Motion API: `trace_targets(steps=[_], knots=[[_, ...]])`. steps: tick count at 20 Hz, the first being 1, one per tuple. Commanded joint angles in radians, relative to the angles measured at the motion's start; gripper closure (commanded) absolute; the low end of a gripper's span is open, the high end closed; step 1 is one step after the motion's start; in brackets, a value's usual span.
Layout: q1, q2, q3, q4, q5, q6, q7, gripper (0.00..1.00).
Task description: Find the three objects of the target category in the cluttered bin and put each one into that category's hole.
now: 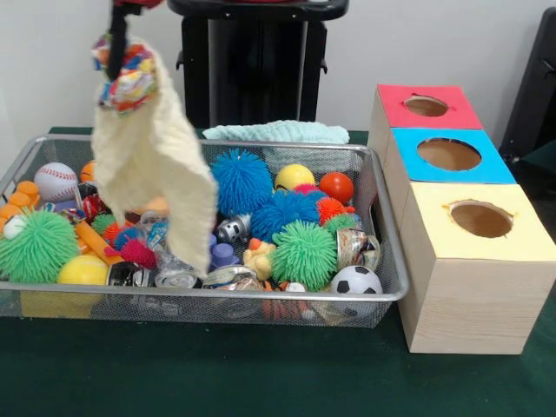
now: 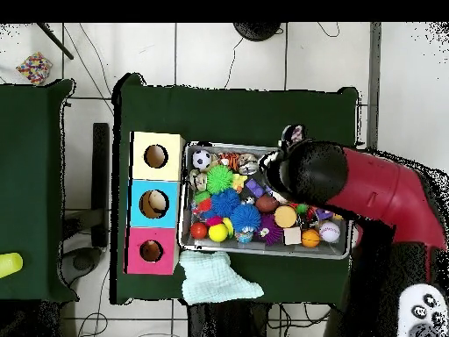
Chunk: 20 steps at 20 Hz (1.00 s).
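My gripper (image 1: 116,71) hangs high above the left end of the wire bin (image 1: 217,294), shut on a cream cloth (image 1: 161,165) with a bright patterned patch at its top. The cloth dangles down over the bin's left half and hides what lies behind it. In the bin lie spiky blue balls (image 1: 241,181), spiky green balls (image 1: 303,254), a baseball (image 1: 56,181), a soccer ball (image 1: 356,281), crushed cans (image 1: 357,248) and small toys. To the right stands a wooden box with a red hole (image 1: 426,106), a blue hole (image 1: 449,154) and a yellow hole (image 1: 480,219). From overhead, the red arm (image 2: 368,189) covers the gripper.
A pale green towel (image 1: 276,132) lies just behind the bin, seen overhead beside the bin's long side (image 2: 215,279). In the overhead view the hole box (image 2: 154,204) sits against the bin's left end. A second green table (image 2: 31,175) stands further left.
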Motion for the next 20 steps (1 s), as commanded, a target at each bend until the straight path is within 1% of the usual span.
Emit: trace_targets(steps=[1,6,10,14,17,18,20], knots=[[-0.072,0.09,0.12,0.011,-0.087,-0.047,-0.233,1.0],[-0.093,0.132,0.154,-0.009,-0.119,-0.08,-0.234,1.0],[-0.109,0.176,0.181,-0.026,-0.108,-0.067,-0.21,1.0],[-0.1,0.188,0.182,-0.033,-0.117,-0.057,-0.182,1.0],[-0.1,0.186,0.188,-0.025,-0.134,-0.053,-0.195,1.0],[-0.103,0.185,0.194,-0.022,-0.144,-0.051,-0.207,0.0],[-0.11,0.188,0.202,-0.025,-0.136,-0.021,-0.218,0.0]])
